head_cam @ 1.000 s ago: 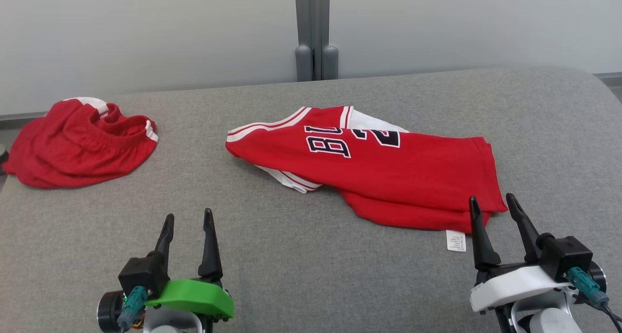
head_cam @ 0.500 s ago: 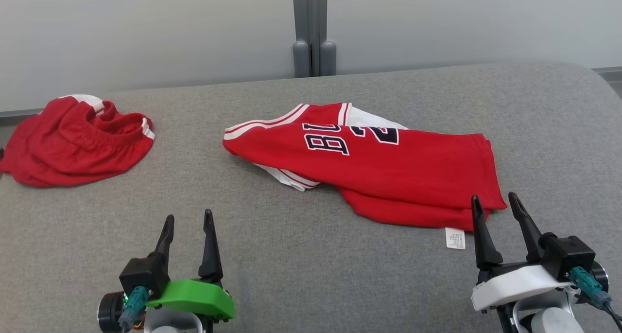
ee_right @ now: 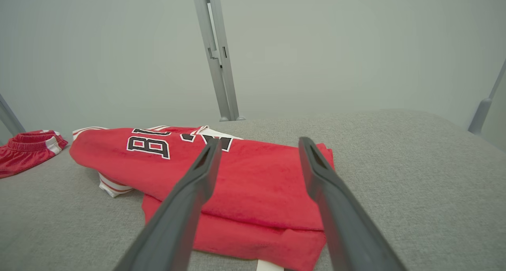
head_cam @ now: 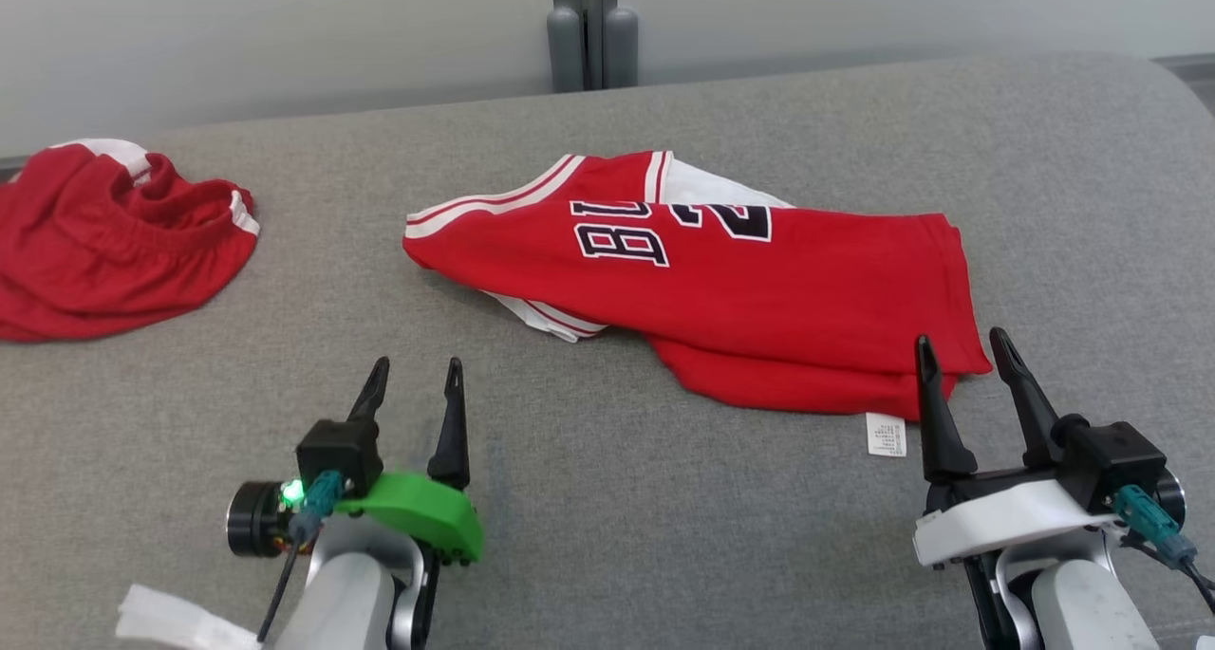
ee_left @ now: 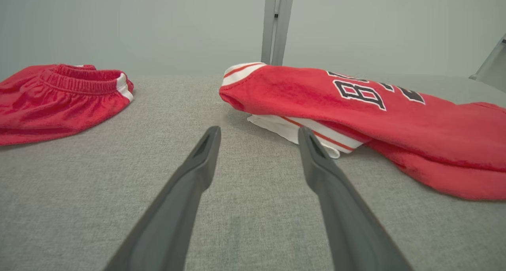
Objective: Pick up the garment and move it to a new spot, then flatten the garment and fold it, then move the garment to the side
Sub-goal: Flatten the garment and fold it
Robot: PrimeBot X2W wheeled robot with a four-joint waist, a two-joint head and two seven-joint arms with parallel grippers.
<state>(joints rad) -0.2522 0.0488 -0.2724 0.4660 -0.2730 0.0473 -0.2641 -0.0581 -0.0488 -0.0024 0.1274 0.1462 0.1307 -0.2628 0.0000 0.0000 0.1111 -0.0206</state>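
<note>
My left end effector [head_cam: 419, 363] and right end effector [head_cam: 959, 339] both gape wide, empty. The red jersey [head_cam: 721, 280] lies rumpled mid-right on the tabletop [head_cam: 664, 508], its hem by my right fingertips. Red shorts [head_cam: 104, 242] crowd the far left edge, with bare surface between.

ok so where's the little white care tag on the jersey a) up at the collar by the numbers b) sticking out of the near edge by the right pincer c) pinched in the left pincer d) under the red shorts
b, the white tag pokes out from the jersey at its near edge, just to the left of the open right pincer.
</note>
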